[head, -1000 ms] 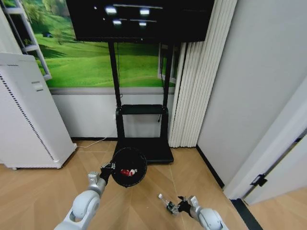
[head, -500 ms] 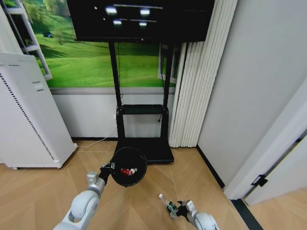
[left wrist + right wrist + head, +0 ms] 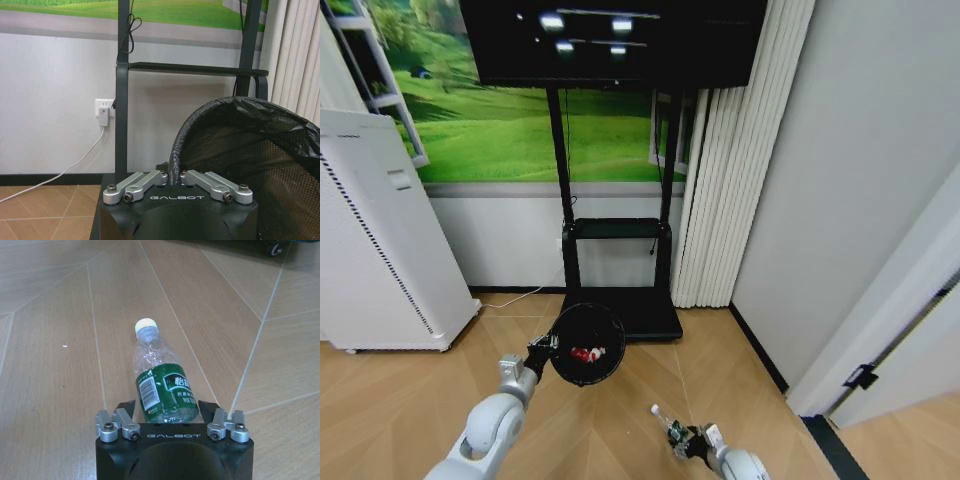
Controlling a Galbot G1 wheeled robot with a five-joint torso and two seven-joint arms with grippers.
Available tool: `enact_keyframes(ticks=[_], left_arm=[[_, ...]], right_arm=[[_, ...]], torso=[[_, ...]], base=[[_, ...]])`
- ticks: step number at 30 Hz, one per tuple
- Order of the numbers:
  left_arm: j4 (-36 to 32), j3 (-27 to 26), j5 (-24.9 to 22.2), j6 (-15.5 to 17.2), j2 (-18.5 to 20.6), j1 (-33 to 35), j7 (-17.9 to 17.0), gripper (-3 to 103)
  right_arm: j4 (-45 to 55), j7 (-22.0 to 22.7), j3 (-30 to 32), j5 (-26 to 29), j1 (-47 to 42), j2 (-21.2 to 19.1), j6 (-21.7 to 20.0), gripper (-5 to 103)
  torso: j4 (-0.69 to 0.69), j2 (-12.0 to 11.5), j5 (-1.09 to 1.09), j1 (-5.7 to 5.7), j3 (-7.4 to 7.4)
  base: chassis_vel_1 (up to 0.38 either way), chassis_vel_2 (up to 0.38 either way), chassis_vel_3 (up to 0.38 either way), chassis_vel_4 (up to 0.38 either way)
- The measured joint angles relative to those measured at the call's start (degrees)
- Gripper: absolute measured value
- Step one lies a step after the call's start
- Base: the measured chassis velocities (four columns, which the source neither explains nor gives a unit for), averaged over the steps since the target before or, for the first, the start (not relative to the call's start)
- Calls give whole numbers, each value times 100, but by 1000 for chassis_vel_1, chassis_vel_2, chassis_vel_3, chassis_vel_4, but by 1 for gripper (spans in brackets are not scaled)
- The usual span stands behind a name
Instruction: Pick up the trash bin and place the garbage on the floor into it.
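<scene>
Both arms are pale grey with rounded joints. Each gripper, left [image 3: 174,176] and right [image 3: 167,406], has a black housing marked GALBOT, apparently bare-metal linkages, and visible screws.

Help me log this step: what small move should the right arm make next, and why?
Probably close the right tool on the bottle: the bottle lies on the floor with its base between the open fingers. The left tool grips the trash bin by its rim, red and white litter inside.
</scene>
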Motion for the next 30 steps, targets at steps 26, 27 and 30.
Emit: enact_keyframes(ticks=[26,27,30], left_arm=[[411,120,-134,-47,-212,-275,-461,4],[445,143,-192,-47,-231,-302,-501,4],[559,202,-315,-42,-261,-359,-522,4]], right_arm=[[2301,581,2129,1989,-113,-456,-422,21],[2532,580,2227,2114,-75,-432,-503,21],[3075,632,2298,2609,-95,-355,-759,21]], torso=[[-1,0,1,0,0],[-1,0,1,0,0],[1,0,0,0,0]], base=[[0,0,0,0],[0,0,0,0],[0,0,0,0]])
